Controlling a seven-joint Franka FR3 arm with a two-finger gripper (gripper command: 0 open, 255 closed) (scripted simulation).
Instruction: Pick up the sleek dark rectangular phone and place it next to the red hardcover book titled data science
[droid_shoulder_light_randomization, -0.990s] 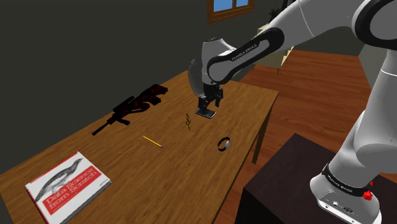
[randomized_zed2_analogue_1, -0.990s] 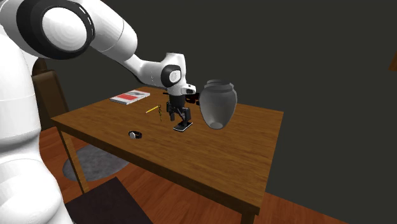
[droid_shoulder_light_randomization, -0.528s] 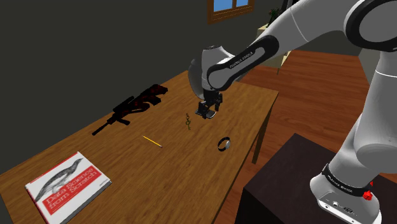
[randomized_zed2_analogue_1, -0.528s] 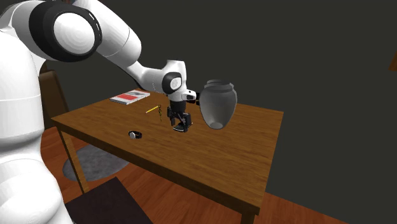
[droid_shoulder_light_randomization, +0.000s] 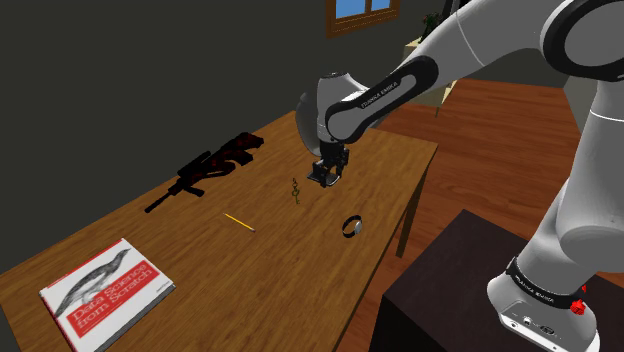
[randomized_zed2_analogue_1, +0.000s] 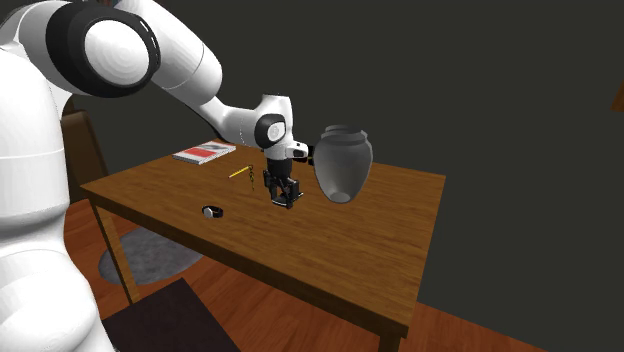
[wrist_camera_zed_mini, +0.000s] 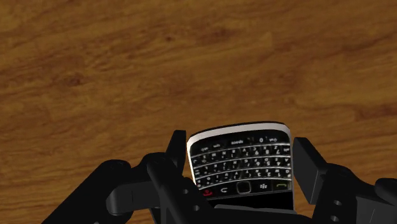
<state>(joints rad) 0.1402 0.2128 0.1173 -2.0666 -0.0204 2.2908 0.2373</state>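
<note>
Within the hand (wrist_camera_zed_mini: 242, 154), keypad phone (wrist_camera_zed_mini: 245, 167) clasped, wooden table (wrist_camera_zed_mini: 127, 63) beneath

Shoulder and second exterior views overlook the table (droid_shoulder_light_randomization: 385, 178) from opposite ends; wrist view hangs close.

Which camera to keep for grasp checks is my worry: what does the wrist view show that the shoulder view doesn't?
Wrist view adds: the phone's keypad and pale rim, with the hand's fingers clasping its sides. Shoulder view adds: the red-and-white book, a black rifle, a pencil and a dark ring, lying apart. Both share: the phone in the hand, and the wooden table.
</note>
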